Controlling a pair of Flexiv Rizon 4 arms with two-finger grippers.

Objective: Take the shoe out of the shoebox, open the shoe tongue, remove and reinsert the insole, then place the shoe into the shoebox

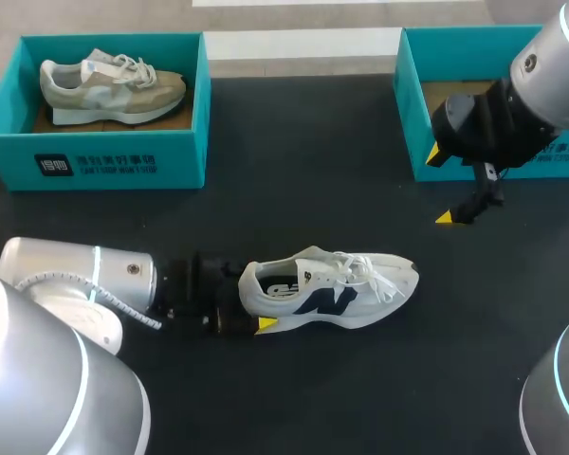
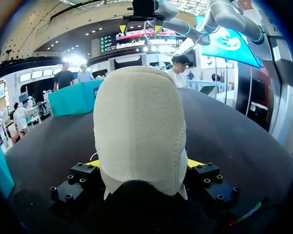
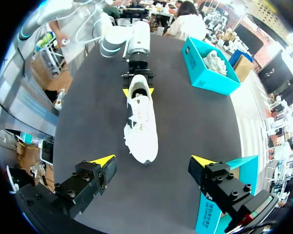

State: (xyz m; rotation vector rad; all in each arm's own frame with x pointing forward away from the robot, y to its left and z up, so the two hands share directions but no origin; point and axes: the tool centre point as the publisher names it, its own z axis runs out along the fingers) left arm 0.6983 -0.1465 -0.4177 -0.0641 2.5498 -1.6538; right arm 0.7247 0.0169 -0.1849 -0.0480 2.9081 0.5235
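– Black table (image 1: 294, 142) is being viewed from above; where is the white shoe (image 1: 332, 289) being kept?
– At the near middle, its heel is being clamped from both sides by the left gripper (image 1: 252, 301). The right gripper (image 1: 442, 186) is being held wide open, empty, beside the far-right shoebox (image 1: 412, 114).

Black table (image 1: 303, 171), white shoe (image 1: 332, 289) mid-table, teal shoebox (image 1: 180, 156) far left, second teal shoebox (image 1: 455, 52) far right

White mesh sneaker (image 1: 332, 289) mid black table (image 1: 303, 171); teal cardboard shoebox (image 1: 104, 161) holding beige suede shoe (image 1: 109, 87) back-left corner; second teal shoebox (image 1: 417, 123) back-right corner.
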